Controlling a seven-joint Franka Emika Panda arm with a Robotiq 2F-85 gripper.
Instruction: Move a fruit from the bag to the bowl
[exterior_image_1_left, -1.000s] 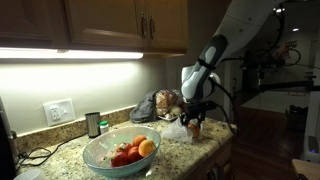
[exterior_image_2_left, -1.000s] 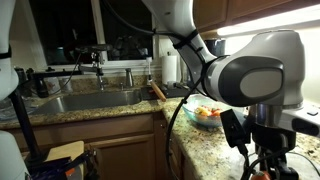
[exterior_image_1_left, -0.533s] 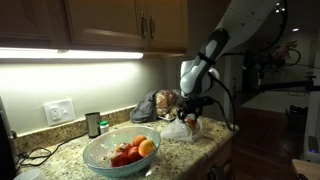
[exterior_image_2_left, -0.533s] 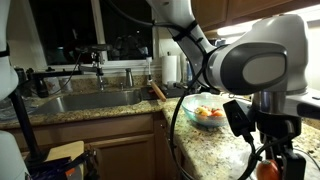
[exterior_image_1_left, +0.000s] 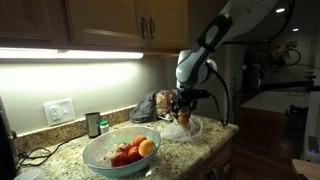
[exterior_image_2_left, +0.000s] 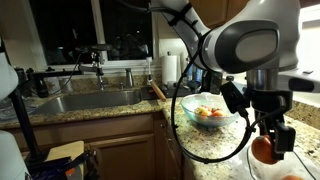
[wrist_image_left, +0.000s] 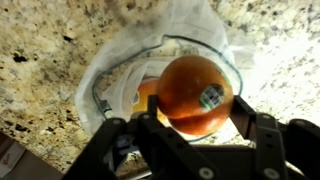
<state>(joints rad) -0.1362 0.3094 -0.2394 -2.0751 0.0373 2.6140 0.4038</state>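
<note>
gripping the orange (wrist_image_left: 193, 90), the tool (wrist_image_left: 197, 117) hovers above the bag (wrist_image_left: 118, 62).

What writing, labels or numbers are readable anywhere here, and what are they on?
Sticker on the orange held between the fingers: print too blurred to read.
Small dark can by the wall: too small to show any text.
No other writing can be read.
</note>
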